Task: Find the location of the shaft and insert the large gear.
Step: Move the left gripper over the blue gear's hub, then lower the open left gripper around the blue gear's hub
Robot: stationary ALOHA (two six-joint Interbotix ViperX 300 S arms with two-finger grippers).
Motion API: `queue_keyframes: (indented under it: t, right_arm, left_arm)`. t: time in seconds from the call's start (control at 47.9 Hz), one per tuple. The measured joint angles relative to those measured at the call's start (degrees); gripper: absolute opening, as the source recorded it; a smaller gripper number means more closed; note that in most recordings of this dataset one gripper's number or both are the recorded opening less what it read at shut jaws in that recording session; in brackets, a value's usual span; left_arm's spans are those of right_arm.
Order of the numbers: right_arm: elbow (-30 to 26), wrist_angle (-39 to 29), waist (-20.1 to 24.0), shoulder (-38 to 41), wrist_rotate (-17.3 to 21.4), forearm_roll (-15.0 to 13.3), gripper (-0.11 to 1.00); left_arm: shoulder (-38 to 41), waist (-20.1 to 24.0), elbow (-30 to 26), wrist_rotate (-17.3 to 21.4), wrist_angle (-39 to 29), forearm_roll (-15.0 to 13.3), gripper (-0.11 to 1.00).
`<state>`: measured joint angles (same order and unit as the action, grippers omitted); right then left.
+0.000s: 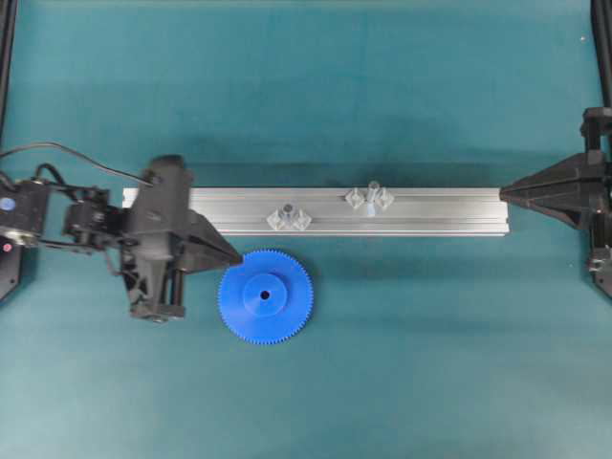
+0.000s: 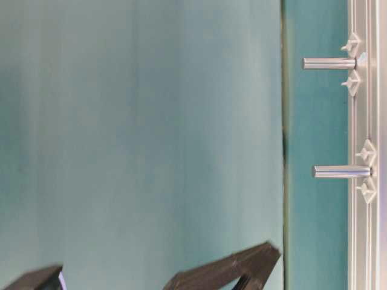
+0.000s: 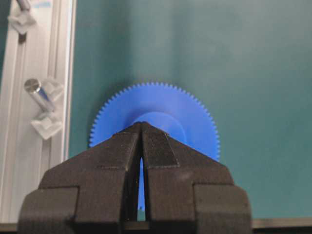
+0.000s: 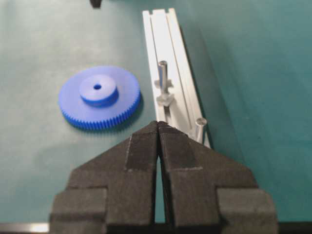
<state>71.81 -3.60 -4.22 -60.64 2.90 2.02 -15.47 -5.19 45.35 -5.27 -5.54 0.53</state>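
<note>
Tabletop (image 1: 402, 363): one teal surface, carrying everything.
Aluminium rail (image 1: 449, 212): one long grooved silver bar, lying left to right across the middle of the overhead view; its right end is well below the right gripper's tip.
Large gear (image 1: 265, 295): one flat round blue disc with fine teeth all around, a raised central hub and a hole through it. It lies flat on the tabletop just in front of the rail, hub upward, so its axis points straight up.
Left gripper (image 1: 234, 256): one, black; fingers (image 3: 161, 146) pressed together, holding nothing, the tip well above the gear. They do not touch.
Right gripper (image 1: 507, 192): one, black; fingers (image 4: 173, 141) pressed together, empty, well apart from the gear.
Shaft (image 1: 372, 190): one small pale silvery pin, standing upright on the rail right of its middle, long axis vertical, a clear diamond-shaped mount on each side.
Second pin (image 1: 286, 209): one, dark grey tip, also upright between two clear mounts, left of the shaft and nearest the gear.
</note>
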Motion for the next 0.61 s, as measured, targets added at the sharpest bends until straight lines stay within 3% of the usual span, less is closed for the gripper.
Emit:
queue_keyframes:
  t: [0.605]
  right_arm:
    - [1.7, -0.1, -0.4, -1.5, 0.1, 0.1, 0.00]
  left_arm:
    - [10.0, -1.3, -7.4, 0.5, -7.2, 0.2, 0.00]
